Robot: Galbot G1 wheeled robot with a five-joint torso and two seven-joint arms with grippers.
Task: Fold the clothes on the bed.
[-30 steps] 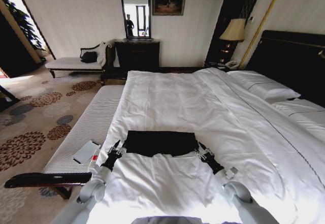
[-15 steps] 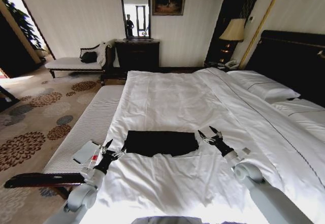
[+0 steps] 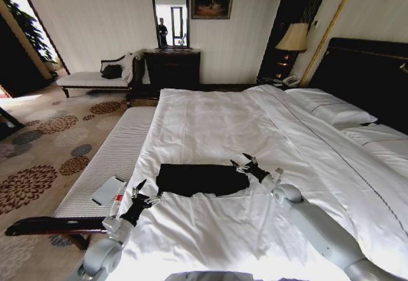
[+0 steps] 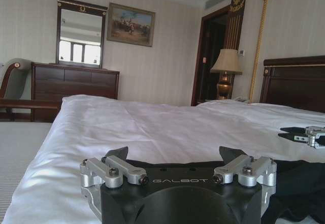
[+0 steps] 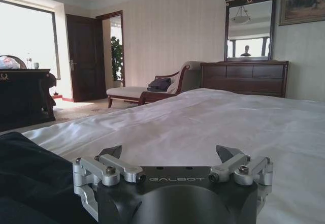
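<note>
Left gripper (image 3: 145,192) sits low over the duvet (image 3: 210,230) near the bed's (image 3: 210,122) left edge, fingers spread and holding nothing — just beside the shirt's left end. The black shirt (image 3: 203,179) lies folded into a flat band on the duvet between both grippers. Right gripper (image 3: 244,163) is at its far right corner, also spread wide and empty.

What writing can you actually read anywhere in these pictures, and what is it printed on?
"GALBOT": on the black body of the left gripper, between its open jaws.
"GALBOT": likewise on the right gripper, jaws open too.
The folded black T-shirt on the bed shows no lettering as it lies.
The small card on the bench has marks too small to read.
</note>
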